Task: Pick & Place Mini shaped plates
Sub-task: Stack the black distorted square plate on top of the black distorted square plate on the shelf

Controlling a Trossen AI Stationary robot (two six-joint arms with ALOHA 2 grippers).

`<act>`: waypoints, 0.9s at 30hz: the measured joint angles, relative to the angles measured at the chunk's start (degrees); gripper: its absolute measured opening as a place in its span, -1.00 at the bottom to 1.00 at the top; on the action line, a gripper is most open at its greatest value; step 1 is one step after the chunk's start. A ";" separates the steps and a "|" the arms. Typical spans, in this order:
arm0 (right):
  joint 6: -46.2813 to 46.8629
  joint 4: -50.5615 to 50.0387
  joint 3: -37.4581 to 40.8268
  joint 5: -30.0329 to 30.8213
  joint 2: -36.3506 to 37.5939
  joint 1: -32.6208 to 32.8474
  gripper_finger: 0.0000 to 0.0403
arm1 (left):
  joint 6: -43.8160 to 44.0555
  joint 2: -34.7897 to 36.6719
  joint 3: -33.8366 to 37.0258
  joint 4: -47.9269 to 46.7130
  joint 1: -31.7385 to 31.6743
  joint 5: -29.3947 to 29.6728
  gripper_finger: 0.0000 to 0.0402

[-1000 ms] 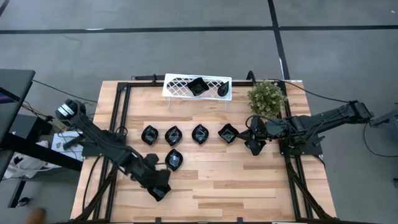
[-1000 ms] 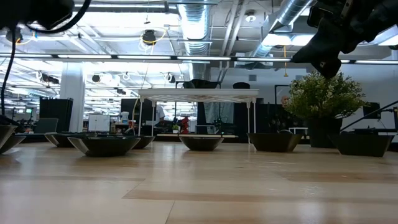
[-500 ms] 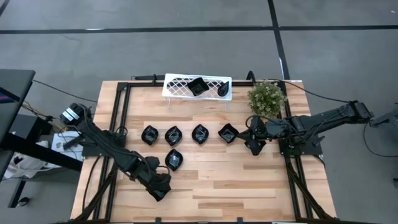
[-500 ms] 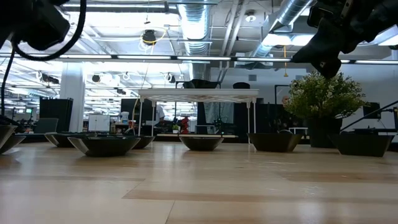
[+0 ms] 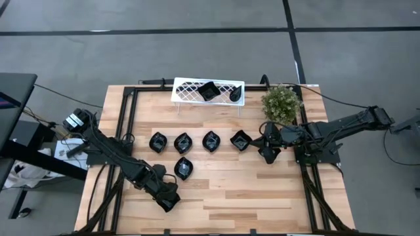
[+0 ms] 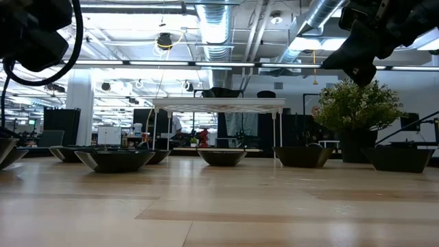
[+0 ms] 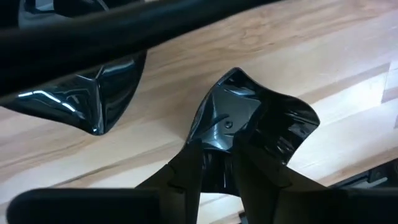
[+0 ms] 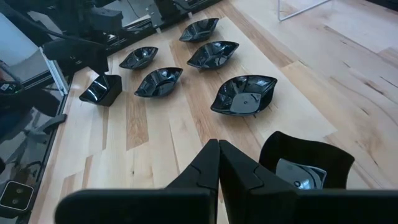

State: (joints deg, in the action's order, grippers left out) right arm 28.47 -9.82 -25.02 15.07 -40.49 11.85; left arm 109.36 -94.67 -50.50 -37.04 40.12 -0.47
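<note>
Several glossy black mini plates lie on the wooden table, a row of them (image 5: 183, 141) with one nearer (image 5: 184, 168). Two more sit on the white rack (image 5: 207, 91). My left gripper (image 5: 167, 200) is near the table's near edge, shut on a square plate (image 7: 249, 118). My right gripper (image 5: 268, 154) hovers shut at the right end of the row, right of the plate (image 5: 240, 139). A square plate (image 8: 305, 165) lies on the wood beside and below its fingers (image 8: 217, 152). My left gripper pinches the square plate's rim (image 7: 217, 152) between its two fingers, on the side nearest the wrist. The fingers come slanting down from above. The plate sits tilted in the hold (image 8: 99, 90); whether its low corner rests on the table I cannot tell.
A green bushy plant (image 5: 282, 103) stands at the far right, just behind the right arm. Black frame rails (image 5: 128, 118) run along the table's left and right sides. Bare wood (image 5: 249, 196) lies toward the near edge, right of the left gripper.
My left arm has sunk lower, dropping further into the low view's top left corner, with the plate still in its fingers. The gripper itself has hardly shifted over the table.
</note>
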 joint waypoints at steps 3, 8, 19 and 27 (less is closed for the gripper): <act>0.00 0.00 0.00 0.00 0.00 0.01 -0.99 | 0.32 0.00 0.65 0.41 -0.02 0.00 -0.55; -0.02 0.00 0.00 0.00 0.00 0.01 -0.99 | 0.37 0.00 1.40 1.64 -0.02 0.00 -0.55; -0.02 0.00 0.00 0.00 0.00 0.01 -0.99 | 0.89 0.00 2.56 3.03 -1.40 0.51 -0.55; 0.00 0.03 0.00 0.02 0.02 0.01 -0.99 | 0.22 -2.22 2.56 3.22 -1.88 1.28 -0.55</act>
State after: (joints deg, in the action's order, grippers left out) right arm 28.46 -9.79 -25.02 15.09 -40.47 11.86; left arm 109.58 -96.89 -47.94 -33.81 38.24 0.81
